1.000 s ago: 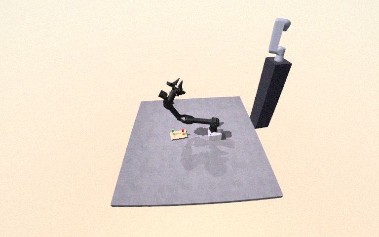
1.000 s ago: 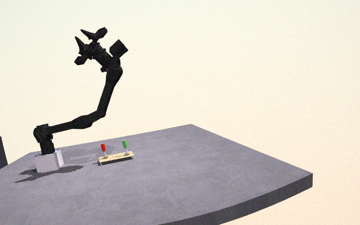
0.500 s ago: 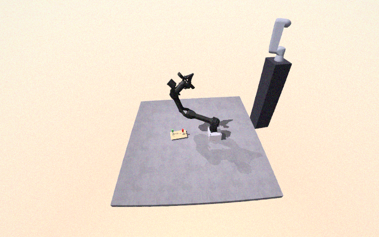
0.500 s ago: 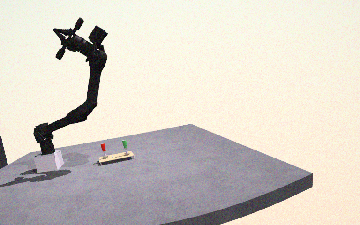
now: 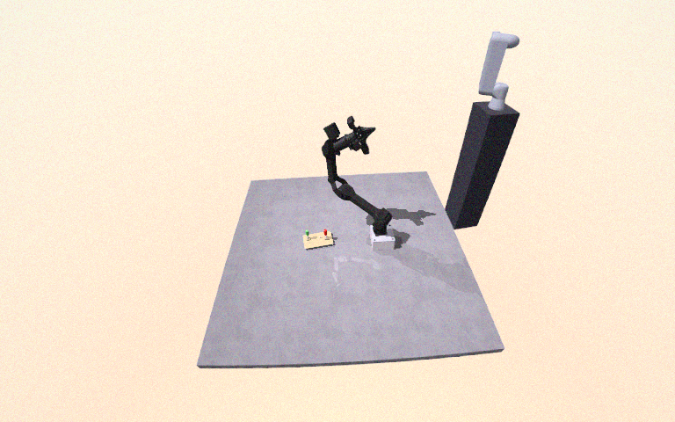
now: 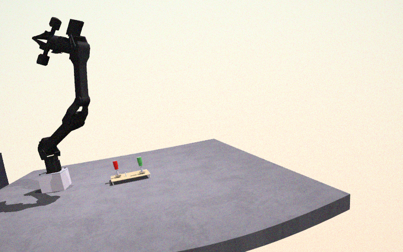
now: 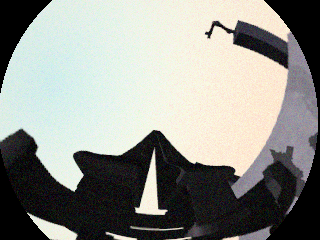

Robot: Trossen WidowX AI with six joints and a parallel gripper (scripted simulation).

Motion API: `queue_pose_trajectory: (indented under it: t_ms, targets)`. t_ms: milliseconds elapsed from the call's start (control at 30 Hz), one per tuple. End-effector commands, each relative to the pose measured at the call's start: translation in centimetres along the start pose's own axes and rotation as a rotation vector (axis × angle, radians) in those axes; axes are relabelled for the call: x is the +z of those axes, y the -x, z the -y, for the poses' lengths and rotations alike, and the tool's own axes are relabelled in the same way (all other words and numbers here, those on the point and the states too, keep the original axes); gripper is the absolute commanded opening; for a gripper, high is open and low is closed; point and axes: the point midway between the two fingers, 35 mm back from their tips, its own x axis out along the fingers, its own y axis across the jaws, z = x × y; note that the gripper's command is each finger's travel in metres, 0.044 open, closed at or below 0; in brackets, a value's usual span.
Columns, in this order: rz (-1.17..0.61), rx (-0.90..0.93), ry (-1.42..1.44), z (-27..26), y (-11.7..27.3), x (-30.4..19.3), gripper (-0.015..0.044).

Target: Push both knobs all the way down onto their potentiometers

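Note:
The tan circuit board [image 5: 318, 243] [image 6: 129, 176] stands on short legs on the table. A red knob [image 5: 325, 232] [image 6: 115, 165] sits high on its shaft at the end of the board nearer the arm's base. A green knob [image 5: 307, 232] [image 6: 139, 161] sits high on its shaft at the far end. Light shaft shows below both knobs in the exterior view. My gripper [image 5: 373, 129] [image 6: 32, 37] [image 7: 156, 133] is shut and empty, high above the table, pointing away from the board. The board and knobs are not in the wrist view.
The arm's white base [image 5: 383, 243] [image 6: 55, 180] stands on the grey table [image 5: 348, 318] [image 6: 237, 190], beside the board. A dark pedestal [image 5: 480, 163] [image 7: 260, 42] with a light grey arm [image 5: 492, 64] on top stands at the table's right edge in the top view.

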Motion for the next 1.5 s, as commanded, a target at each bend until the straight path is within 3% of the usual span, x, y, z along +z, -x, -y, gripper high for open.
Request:
queue_pose_trajectory:
  t_ms: [0, 333, 900, 1200, 1467]
  targets:
    - [0.123, -0.065, 0.064, 1.3, -3.4, 1.6, 0.0000]
    - [0.345, -0.209, 0.200, 4.1, -8.4, 6.3, 0.0000]
    - [0.630, -0.439, 0.379, 7.7, -11.8, 14.7, 0.0000]
    - [0.844, -0.643, 0.446, 10.3, -11.4, 21.8, 0.0000]
    - [1.040, -0.835, 0.460, 12.1, -8.3, 28.1, 0.0000]
